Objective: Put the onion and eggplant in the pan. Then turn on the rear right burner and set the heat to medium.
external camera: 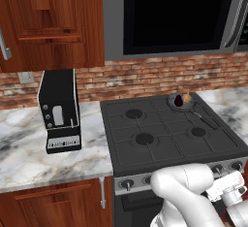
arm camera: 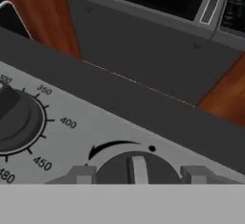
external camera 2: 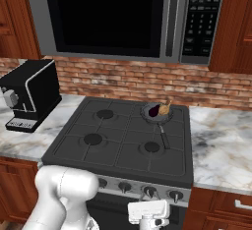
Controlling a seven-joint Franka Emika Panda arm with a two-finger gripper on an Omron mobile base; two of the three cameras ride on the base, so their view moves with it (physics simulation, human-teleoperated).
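A: What does the hand view add?

B: A close look at a round dark stove knob point(arm camera: 136, 169) on the grey control panel point(arm camera: 72, 122). The gripper point(arm camera: 135, 174) has its fingertips point(arm camera: 82, 174) open on either side of the knob.

A: And the arm?

B: The white arm point(external camera 2: 64, 189) bends low before the stove front.

A: The vegetables?

B: The tan-yellow onion point(external camera 2: 165, 108) and glossy dark purple eggplant point(external camera 2: 154, 110) lie touching in the small dark grey frying pan point(external camera 2: 158, 117) on the rear right burner.
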